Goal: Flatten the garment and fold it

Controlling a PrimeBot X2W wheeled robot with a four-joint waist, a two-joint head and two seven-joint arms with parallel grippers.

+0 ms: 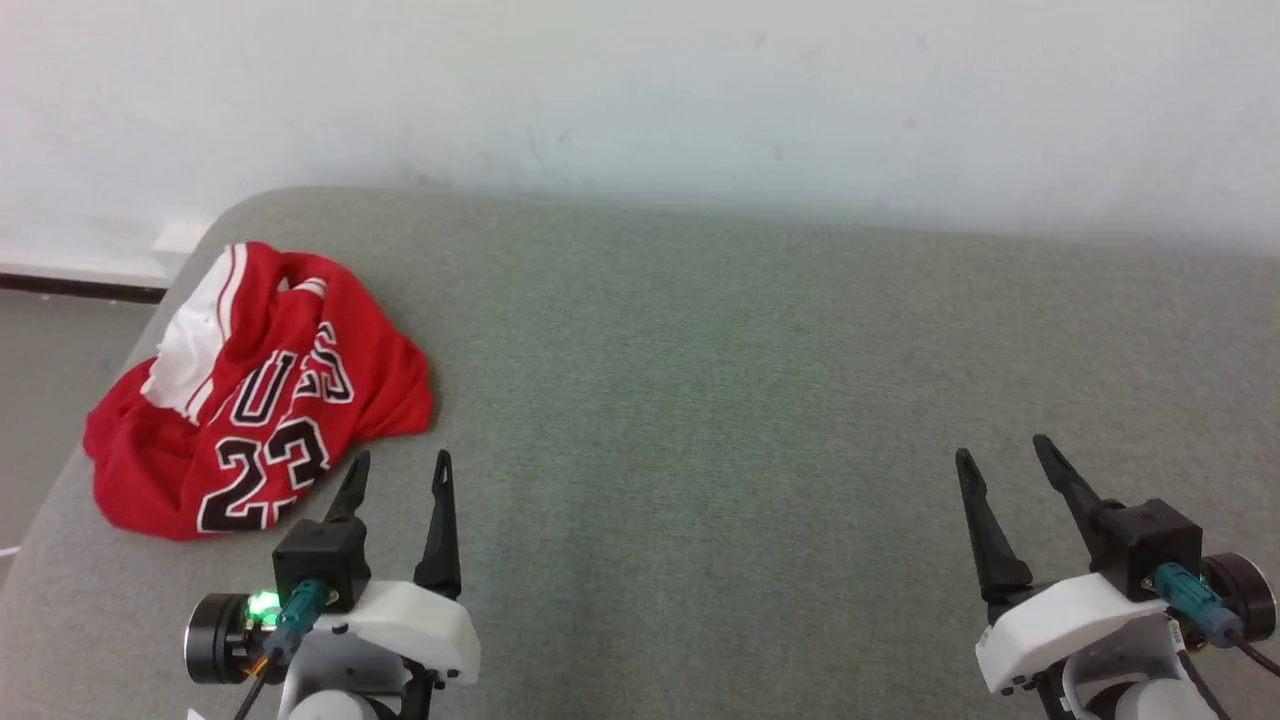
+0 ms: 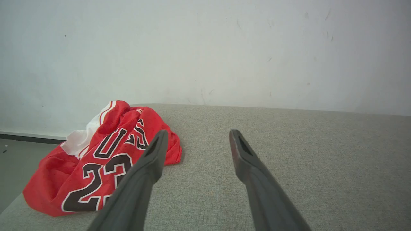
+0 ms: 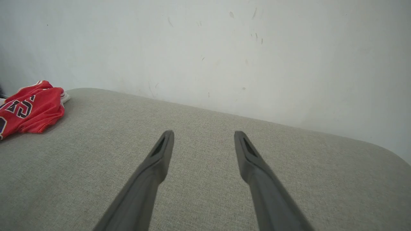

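1. Left end effector [image 1: 401,458], 7 o'clock in head view. It has two long dark fingers of matte hard plastic that taper to slotted tips. The fingers are spread wide with nothing between them. The wrist shell is smooth, white and rounded, with a black boxy block, a teal plug and a lit green light [image 1: 263,603].
2. Right end effector [image 1: 1002,450], 5 o'clock in head view. Same build, with the fingers spread apart and empty over bare cloth.
3. Tabletop [image 1: 720,400]: flat, covered in grey-green woven fabric with a fine nubby weave. One rounded corner shows at 10 o'clock.
4. The garment [image 1: 260,390], 9 o'clock in head view, lies on the tabletop by its left edge, at 11 o'clock from the left end effector.
   - It is a crumpled, lumpy heap of thin, smooth red jersey cloth.
   - A white sleeve panel with red-white striped trim lies on its far side.
   - The black, white-outlined letters are partly folded under; "23" is readable.
   - In the left wrist view it sits at 8 o'clock [image 2: 96,160], with one dark finger crossing in front of its hem. Whether they touch, cannot tell.
   - In the right wrist view it sits at 9 o'clock [image 3: 32,109], well apart from that end effector [image 3: 203,132].
5. Floor [image 1: 50,400]: smooth and grey, past the tabletop edge at 9 o'clock. A dark baseboard strip [image 1: 80,287] runs above it.
6. Wall [image 1: 640,90], 12 o'clock: white matte paint with faint scuffs and small dark marks.
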